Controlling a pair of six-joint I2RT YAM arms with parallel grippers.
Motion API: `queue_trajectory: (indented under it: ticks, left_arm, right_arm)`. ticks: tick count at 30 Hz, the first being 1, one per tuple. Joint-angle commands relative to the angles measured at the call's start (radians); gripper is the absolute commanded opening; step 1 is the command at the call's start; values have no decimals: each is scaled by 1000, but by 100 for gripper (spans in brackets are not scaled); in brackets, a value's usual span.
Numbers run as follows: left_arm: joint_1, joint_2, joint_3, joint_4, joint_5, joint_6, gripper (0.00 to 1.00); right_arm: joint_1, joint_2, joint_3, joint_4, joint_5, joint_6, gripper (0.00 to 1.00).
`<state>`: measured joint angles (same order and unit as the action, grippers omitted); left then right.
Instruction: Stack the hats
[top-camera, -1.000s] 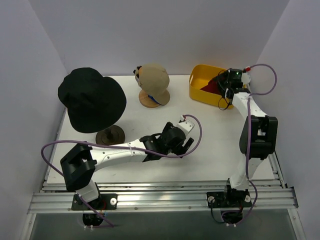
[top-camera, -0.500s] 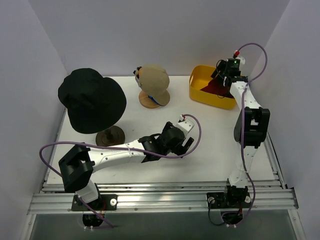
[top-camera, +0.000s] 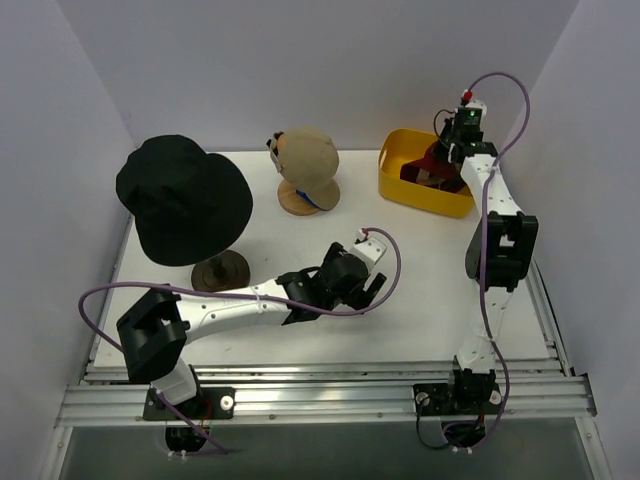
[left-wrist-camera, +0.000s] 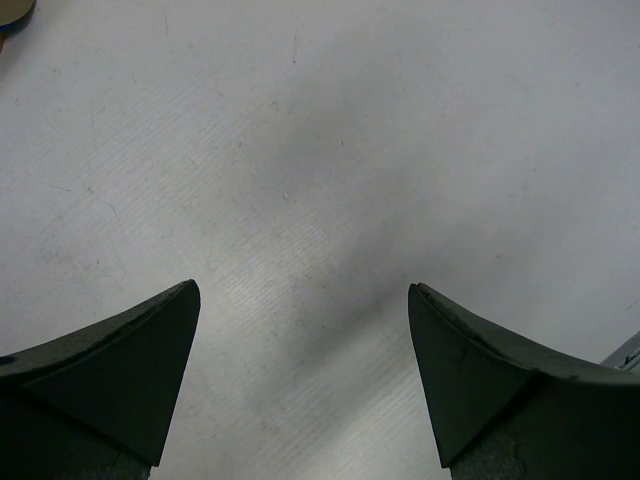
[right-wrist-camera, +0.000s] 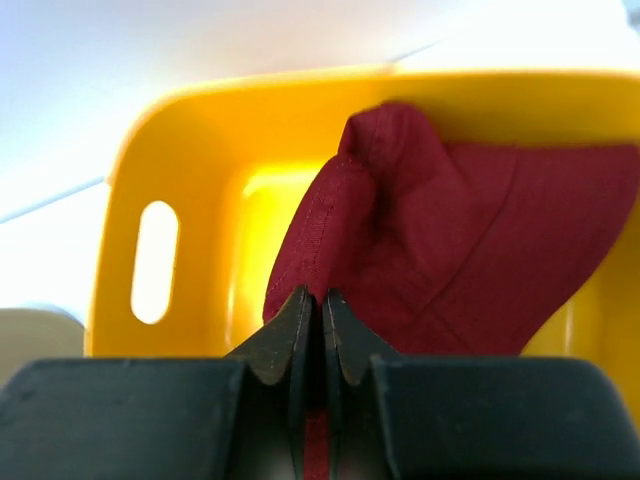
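Two stretches of bare table (top-camera: 430, 290) lay open: the wide strip between the arms and the near edge, and the ground ahead of the left gripper (left-wrist-camera: 302, 290), whose fingers stood far apart over the white surface with nothing between them. Room was tighter at the back. The yellow bin (top-camera: 425, 200) sat in the far right corner, close to the rear wall and the right wall. The black bucket hat (top-camera: 183, 200) overhung the left side of the table on its wooden stand (top-camera: 221, 270). The tan cap (top-camera: 308, 155) sat on a head form near the back, between the black hat and the bin.

The dark red bucket hat (right-wrist-camera: 470, 250) was inside the yellow bin. The right gripper (right-wrist-camera: 312, 305) reached down into the bin from above, its fingers pressed together on a fold of the red fabric. In the right wrist view that fold rose steeply from the fingertips, its stitched edge running up and slightly right. The rest of the hat spread out to the right, towards the bin's far wall.

Against the picture from a second earlier, the right arm stood straighter and reached farther back. Its jaws, then apart, had closed, and the red hat looked gathered up under them instead of lying flat. The left arm and the other two hats had not shifted.
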<state>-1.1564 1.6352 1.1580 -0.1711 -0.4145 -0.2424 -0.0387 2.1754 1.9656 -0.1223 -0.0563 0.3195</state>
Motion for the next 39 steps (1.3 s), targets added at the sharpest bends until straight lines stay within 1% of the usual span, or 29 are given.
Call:
queue_trajectory:
  ticks: [1, 3, 7, 8, 12, 14, 15, 18, 19, 20, 21, 22, 23, 24, 25, 26, 28, 29, 30, 32, 33, 35, 36, 37, 38, 39]
  left_arm:
    - [7, -34, 16, 28, -29, 0, 94]
    - [6, -35, 16, 28, -29, -1, 94]
    - [6, -48, 8, 35, -20, -3, 94]
    - [7, -54, 3, 41, -18, -5, 94]
    - [6, -58, 5, 42, 11, -8, 94]
    - [4, -60, 9, 44, 45, -5, 94]
    - [1, -61, 11, 41, 48, -3, 94]
    - [3, -83, 19, 27, 54, -8, 94]
    - [4, -90, 22, 22, 56, -14, 94]
    - [3, -113, 23, 12, 51, -20, 94]
    - [3, -129, 34, 2, 51, -26, 94]
    - [1, -159, 38, -7, 55, -40, 95]
    - [1, -179, 42, -19, 69, -46, 96]
    - [1, -202, 43, -27, 72, -55, 96]
    - [-2, -248, 42, -33, 72, -75, 97]
    - [-2, -273, 37, -47, 74, -84, 97]
    - [-2, -340, 34, -67, 83, -113, 99]
    - [-2, -359, 34, -86, 86, -124, 99]
    - [0, -377, 29, -93, 94, -133, 100]
    - [-2, -416, 20, -114, 98, -144, 100]
    - [-2, -423, 20, -126, 79, -147, 100]
    - [-3, -428, 25, -168, 48, -149, 100]
    - [-3, -428, 32, -179, 37, -150, 100]
    - [-3, -428, 34, -186, 17, -150, 95]
    - [-12, -429, 34, -192, 7, -150, 95]
    - [-19, -429, 29, -191, -4, -152, 95]
  right_arm:
    - [-4, -54, 93, -5, 41, -59, 0]
    - [-6, -75, 118, -14, 50, -71, 0]
    - [-4, -158, 108, -30, 53, -82, 0]
    - [-4, -175, 99, -27, 82, -82, 0]
    - [-4, -282, 36, -22, 70, -89, 0]
    - [-3, -353, 15, -25, 67, -105, 0]
    - [2, -414, 0, -25, 67, -109, 0]
    - [5, -527, -127, 10, -19, -114, 0]
    - [5, -608, -214, 24, -45, -112, 0]
    - [5, -650, -267, 70, -78, -106, 0]
    - [6, -734, -322, 94, -118, -91, 0]
    - [8, -776, -434, 110, -188, -83, 0]
    - [14, -814, -488, 183, -216, -71, 0]
    - [20, -854, -540, 206, -241, -59, 0]
    - [32, -923, -592, 229, -279, -39, 0]
    - [64, -956, -690, 260, -292, -28, 0]
    - [103, -1058, -799, 295, -335, -7, 0]
    - [152, -1094, -859, 334, -326, 7, 0]
    - [177, -1171, -995, 360, -314, 21, 0]
    - [229, -1252, -1141, 461, -281, 70, 0]
    - [232, -1319, -1271, 483, -263, 90, 0]
    - [232, -1382, -1376, 500, -232, 124, 2]
    - [234, -1448, -1459, 495, -191, 151, 2]
    - [235, -1483, -1500, 500, -182, 165, 2]
    - [235, -1515, -1540, 512, -177, 180, 1]
    - [235, -1584, -1576, 513, -162, 222, 1]
